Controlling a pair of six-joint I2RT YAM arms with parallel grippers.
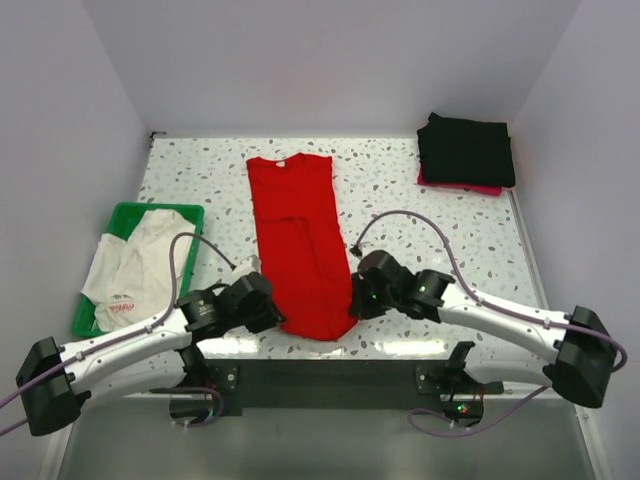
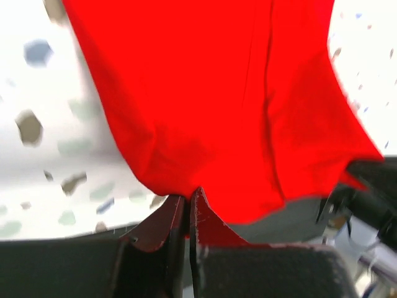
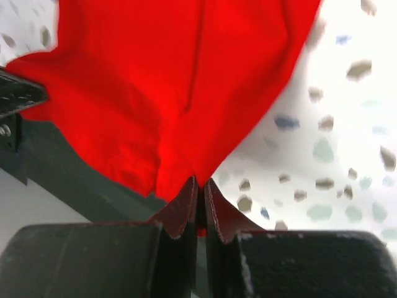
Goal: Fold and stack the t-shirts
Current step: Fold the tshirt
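Top external view has the red t-shirt (image 1: pixel 295 235) lying lengthwise mid-table, collar at the far end, with both arms at its near hem. To fold it cleanly, lift both corners level and carry them together toward the collar, keeping the hem taut. The left gripper (image 2: pixel 188 197) and right gripper (image 3: pixel 200 183) each pinch a near hem corner tight.
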